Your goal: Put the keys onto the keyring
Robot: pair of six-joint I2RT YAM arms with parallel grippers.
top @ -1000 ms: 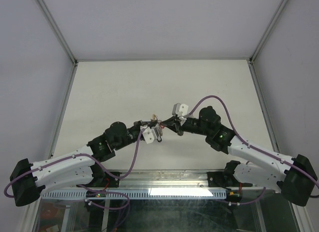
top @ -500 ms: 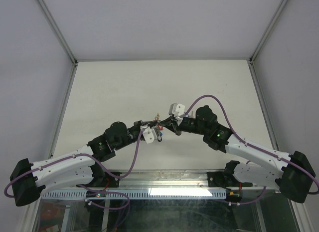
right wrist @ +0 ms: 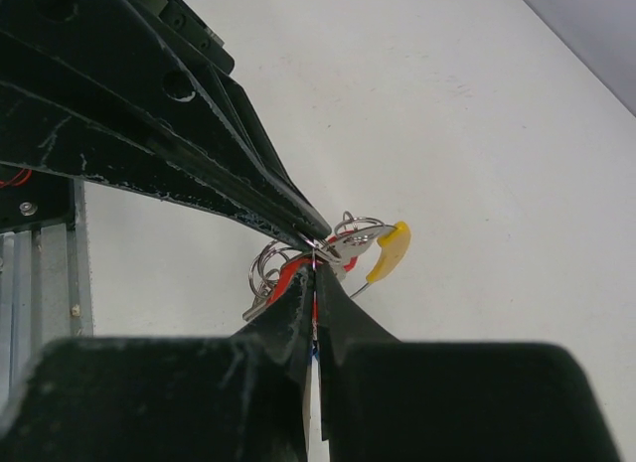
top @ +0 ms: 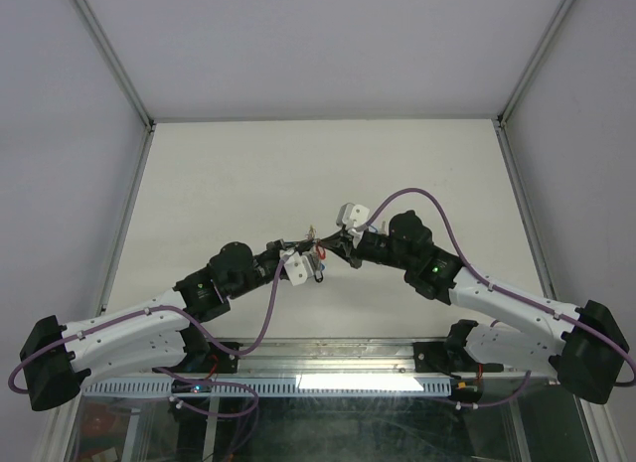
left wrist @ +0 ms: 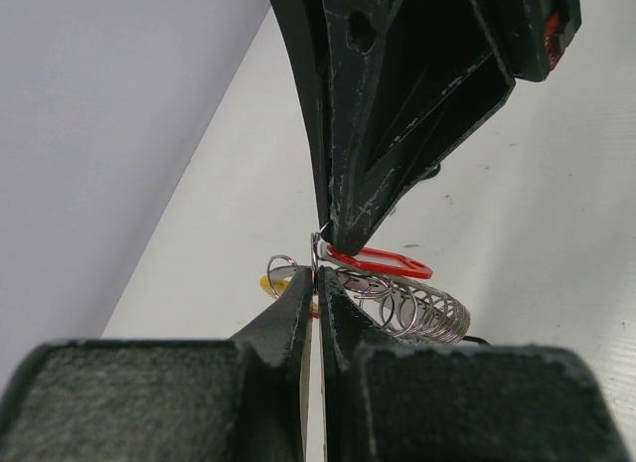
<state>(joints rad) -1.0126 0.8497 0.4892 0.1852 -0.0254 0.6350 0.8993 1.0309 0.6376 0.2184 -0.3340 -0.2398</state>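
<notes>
Red tag, silver wire: threading step, held in mid-air.
Left tool (left wrist: pixel 316 275) pinched shut, apparently on the keyring (right wrist: pixel 389 249) wire. Right tool (right wrist: pixel 316 275) pinched shut at the small loop of the red-tagged key (left wrist: pixel 383 263). Tips touch above the surface (top: pixel 298 164). Next, I judge: work the loop onto the ring's wire without losing either grip. Needs fine alignment.
</notes>
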